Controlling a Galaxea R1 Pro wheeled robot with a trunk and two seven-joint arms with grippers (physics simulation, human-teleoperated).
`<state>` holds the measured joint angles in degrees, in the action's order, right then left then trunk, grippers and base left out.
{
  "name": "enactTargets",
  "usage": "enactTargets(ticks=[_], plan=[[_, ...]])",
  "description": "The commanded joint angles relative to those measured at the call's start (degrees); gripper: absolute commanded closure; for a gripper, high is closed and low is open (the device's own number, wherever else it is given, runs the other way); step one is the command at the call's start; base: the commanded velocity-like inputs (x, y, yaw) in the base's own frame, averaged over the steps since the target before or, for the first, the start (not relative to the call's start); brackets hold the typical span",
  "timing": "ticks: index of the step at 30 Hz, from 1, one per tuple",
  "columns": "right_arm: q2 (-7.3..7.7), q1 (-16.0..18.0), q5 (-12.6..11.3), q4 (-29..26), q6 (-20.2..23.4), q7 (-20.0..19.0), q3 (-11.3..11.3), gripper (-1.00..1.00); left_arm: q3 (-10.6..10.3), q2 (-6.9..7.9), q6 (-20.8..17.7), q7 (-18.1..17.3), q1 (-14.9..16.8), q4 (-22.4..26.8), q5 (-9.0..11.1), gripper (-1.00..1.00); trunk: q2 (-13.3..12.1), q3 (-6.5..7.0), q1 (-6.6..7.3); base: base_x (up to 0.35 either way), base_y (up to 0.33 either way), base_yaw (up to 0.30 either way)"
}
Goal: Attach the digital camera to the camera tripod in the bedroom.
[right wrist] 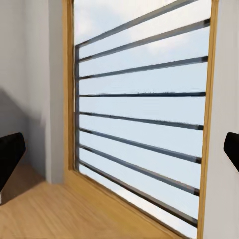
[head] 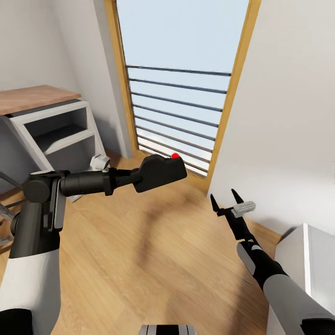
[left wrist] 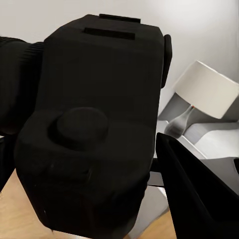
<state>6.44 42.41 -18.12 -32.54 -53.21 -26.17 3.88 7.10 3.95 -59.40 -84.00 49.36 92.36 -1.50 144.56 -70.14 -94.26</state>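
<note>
The left gripper (head: 139, 179) is clamped on the digital camera (head: 160, 173), carrying it at chest height out over the wood floor (head: 153, 260), at about 12 o'clock from the robot and well clear of everything. Its red button (head: 175, 156) faces up, so the body rides level, probably to keep the underside free for the mount. In the left wrist view the camera (left wrist: 94, 129) fills the space in front of one dark finger (left wrist: 191, 194), with a lamp (left wrist: 206, 94) on a white nightstand (left wrist: 209, 137) beyond. The right gripper (head: 226, 199) hangs empty at 2 o'clock, jaws apart, likely kept free to steady the tripod later. It points at the tall barred window (head: 181, 93). At 10 o'clock a white open shelf unit (head: 60, 135) with a wooden top stands by the wall; both its visible compartments look bare
</note>
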Motion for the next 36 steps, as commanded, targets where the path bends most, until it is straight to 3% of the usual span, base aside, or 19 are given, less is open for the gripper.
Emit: enactTargets(ticks=[1,36], plan=[[0.07,0.0,-0.6,0.1,-0.1,-0.2,0.3,-1.0,0.0,0.0,-0.6,-0.4,0.0,0.0,-0.2,1.0,0.0,0.18,0.03,0.0,0.0,0.0],[0.07,0.0,-0.6,1.4,-0.3,-0.1,0.3,-1.0,-0.2,-0.01,-0.6,-0.4,0.0,0.0,-0.2,1.0,-0.5,7.94,0.94,0.0,0.0,0.0]])
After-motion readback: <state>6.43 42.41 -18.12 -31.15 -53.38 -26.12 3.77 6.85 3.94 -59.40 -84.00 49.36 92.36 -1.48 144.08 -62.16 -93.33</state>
